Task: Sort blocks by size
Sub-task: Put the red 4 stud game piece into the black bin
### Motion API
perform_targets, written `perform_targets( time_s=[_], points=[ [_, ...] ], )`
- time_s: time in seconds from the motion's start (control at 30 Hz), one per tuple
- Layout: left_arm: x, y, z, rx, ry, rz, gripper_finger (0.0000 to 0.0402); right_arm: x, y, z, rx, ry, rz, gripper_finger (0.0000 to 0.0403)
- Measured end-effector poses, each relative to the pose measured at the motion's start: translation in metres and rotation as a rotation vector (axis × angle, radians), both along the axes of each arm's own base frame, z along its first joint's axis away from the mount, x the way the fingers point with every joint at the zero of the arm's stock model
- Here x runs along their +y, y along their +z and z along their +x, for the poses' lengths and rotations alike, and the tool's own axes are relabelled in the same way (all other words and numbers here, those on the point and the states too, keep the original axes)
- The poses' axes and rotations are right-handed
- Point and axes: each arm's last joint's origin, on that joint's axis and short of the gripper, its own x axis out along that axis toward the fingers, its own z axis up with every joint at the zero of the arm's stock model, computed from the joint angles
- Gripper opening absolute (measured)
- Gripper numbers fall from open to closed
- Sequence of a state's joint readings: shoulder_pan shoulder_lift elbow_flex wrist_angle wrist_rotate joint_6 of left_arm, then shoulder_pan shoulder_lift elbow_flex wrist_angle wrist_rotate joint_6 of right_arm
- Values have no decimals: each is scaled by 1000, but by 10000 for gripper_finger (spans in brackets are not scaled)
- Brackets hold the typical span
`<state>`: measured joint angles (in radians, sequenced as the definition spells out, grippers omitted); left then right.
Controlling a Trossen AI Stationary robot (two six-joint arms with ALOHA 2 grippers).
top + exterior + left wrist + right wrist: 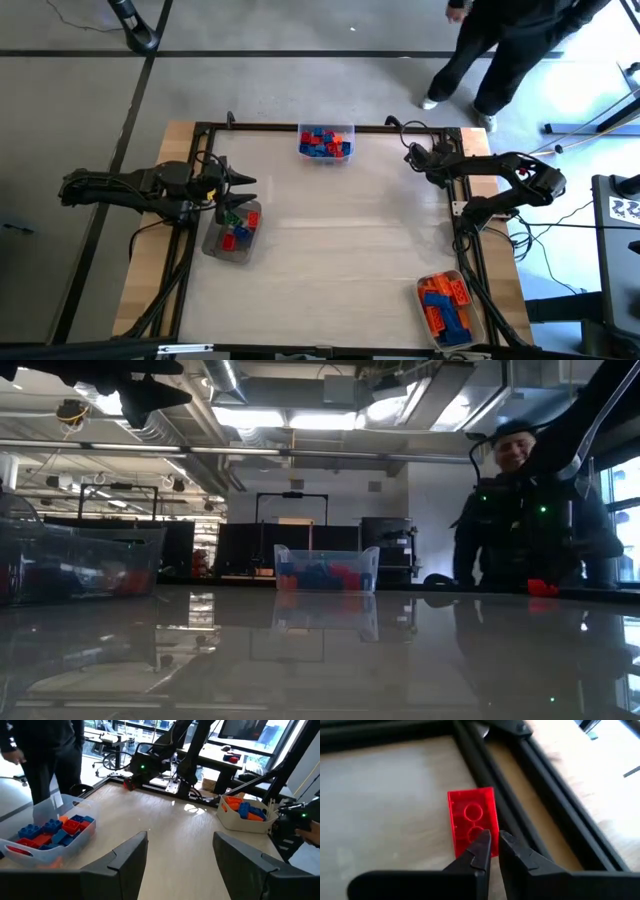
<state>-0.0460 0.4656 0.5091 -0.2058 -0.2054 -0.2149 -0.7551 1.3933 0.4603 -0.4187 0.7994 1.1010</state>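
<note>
Three clear plastic trays hold the small studded plastic blocks. In the high view one tray stands at the top middle of the frame, against the table's far edge, full of blue and red blocks. A second tray is at the left of the frame with a few red, blue and green blocks. The third tray is at the lower right, packed with orange and blue blocks.

One single red rectangular brick is held in the right gripper's tips in the right wrist view, its hollow underside with round tubes turned up, just beside the black metal frame rail.

The table is a pale, smooth wooden board, glossy enough to mirror the room in the low view, with a black metal frame around it. Behind it there is a workshop with ceiling pipes and strip lights, and a person in dark clothing stands at the upper right of the high view.

The left gripper hangs over the left tray with its fingers part open and nothing between them. The right gripper is at the upper right of the table, its tips nearly together over the near end of the red brick; they pinch it.
</note>
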Motion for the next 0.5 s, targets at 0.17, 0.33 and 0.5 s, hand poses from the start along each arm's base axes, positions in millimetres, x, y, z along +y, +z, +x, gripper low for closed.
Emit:
perform_targets(
  time_s=[0.17, 0.33, 0.5],
  points=[
    [0, 0, 0, -2, 1, -6, 214, 0, -2, 2, -12, 106, 115, 37],
    [0, 1, 0, -12, 2, -12, 214, 6, -3, 9, -6, 250, 213, 37],
    [0, 1, 0, -11, 2, -12, 214, 16, -4, 17, 16, 350, 244, 37]
  ],
)
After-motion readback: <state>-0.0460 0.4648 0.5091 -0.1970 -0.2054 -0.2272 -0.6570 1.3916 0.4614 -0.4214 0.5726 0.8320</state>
